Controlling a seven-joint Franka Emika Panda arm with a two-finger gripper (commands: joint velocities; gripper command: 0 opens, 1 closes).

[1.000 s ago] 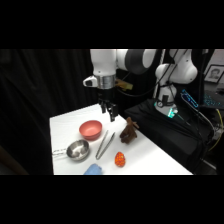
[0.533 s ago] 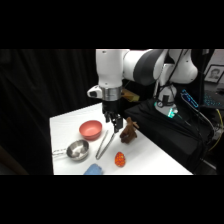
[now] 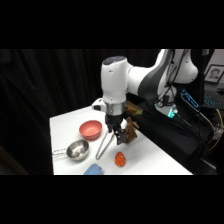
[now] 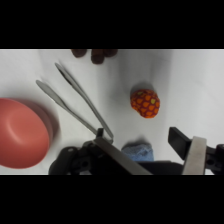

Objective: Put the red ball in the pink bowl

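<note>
On the white surface [image 3: 150,155], taken from left to right in the side view, a steel bowl [image 3: 77,149] is seen at the near left, the pink bowl [image 3: 91,129] just behind it, a pair of metal tongs [image 3: 104,146] lying beside them, and the red ball [image 3: 120,159] resting alone near the front edge; a brown figure [image 3: 131,131] stands farther back, and a blue object [image 3: 93,170] is cut off at the near edge. The gripper [image 3: 118,137] is held above the surface between the tongs and the brown figure, a little behind the ball and clear of it, with nothing held; in the wrist view its fingers [image 4: 194,154] are seen spread apart, the ball [image 4: 145,102] lying ahead of them. The step in hand is judged to be the approach to the ball, with nothing grasped yet. A shift toward the near edge until the ball is centred between the fingers would be called for next, then a descent and a closing, with the tongs avoided.
</note>
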